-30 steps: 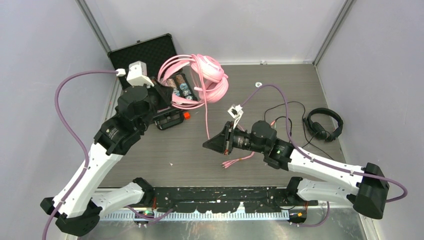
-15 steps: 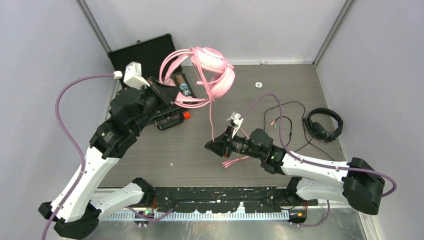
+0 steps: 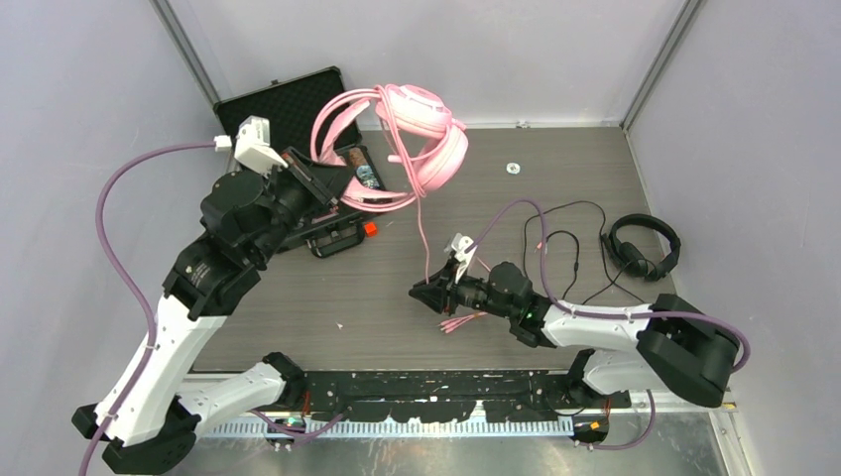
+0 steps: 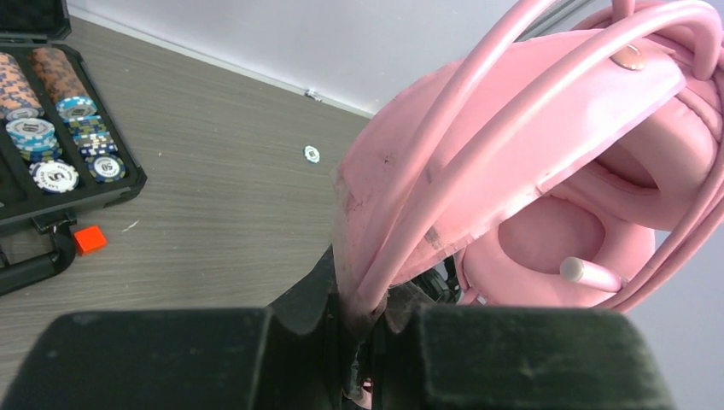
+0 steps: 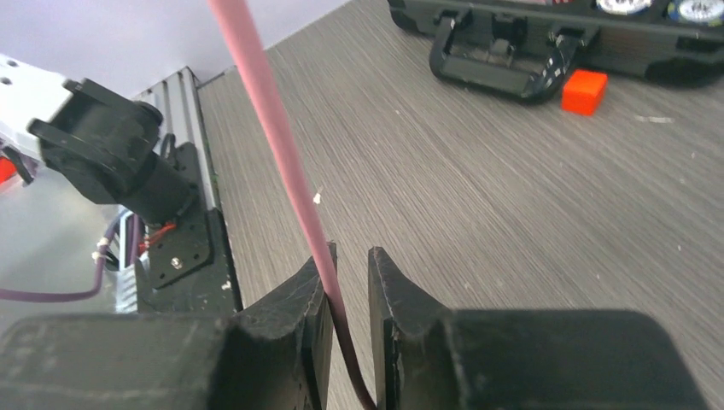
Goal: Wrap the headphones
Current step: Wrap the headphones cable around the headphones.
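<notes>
Left tool (image 4: 365, 314) holding pink headset (image 4: 529, 145), cable (image 5: 273, 145) seemingly unclamped

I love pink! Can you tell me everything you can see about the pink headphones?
The pink headphones are glossy, with big padded ear cups and thin hoops over a flat, scuffed headband. They hang in the air above the table, near the open black case. The left pincer is clamped on the headband. Their long pink cable drops down between the right pincer's slightly parted jaws, leaning on one finger, and ends on the table.
</notes>
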